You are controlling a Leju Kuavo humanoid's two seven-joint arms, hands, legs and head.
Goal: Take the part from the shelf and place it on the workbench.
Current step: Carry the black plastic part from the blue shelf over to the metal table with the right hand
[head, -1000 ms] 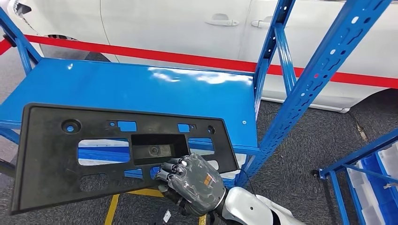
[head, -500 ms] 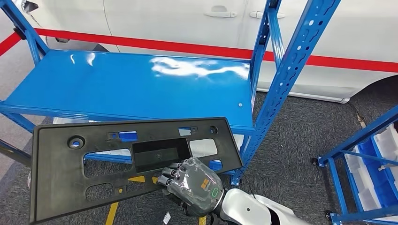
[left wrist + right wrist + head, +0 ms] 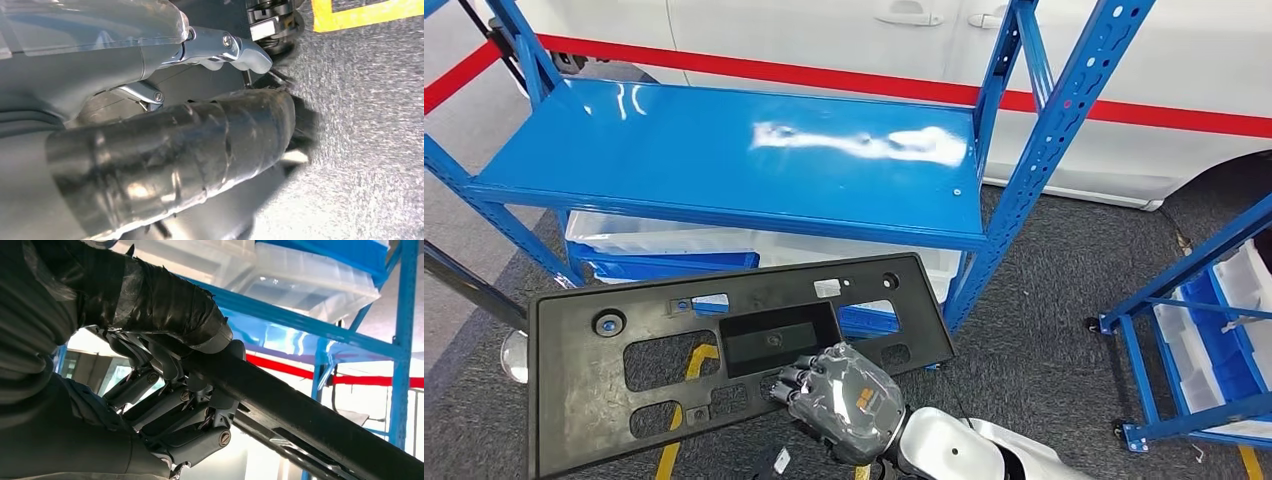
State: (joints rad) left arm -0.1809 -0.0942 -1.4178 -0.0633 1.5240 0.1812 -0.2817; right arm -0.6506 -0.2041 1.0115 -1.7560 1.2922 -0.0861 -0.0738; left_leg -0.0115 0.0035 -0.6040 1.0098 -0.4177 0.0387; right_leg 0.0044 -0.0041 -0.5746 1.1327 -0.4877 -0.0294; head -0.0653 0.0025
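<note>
The part (image 3: 724, 365), one flat black panel with cutouts, hangs clear of the blue shelf's (image 3: 724, 150) front edge, gripped at its near edge by your right hand (image 3: 839, 400). You are mid-carry; next, find the workbench. Left hand (image 3: 165, 145): grip unclear.

I see open grey carpeted floor (image 3: 1064, 300) to my right; ahead, the blue perforated steel upright (image 3: 1049, 150) and glossy blue shelf board (image 3: 724, 150) block the way.
</note>
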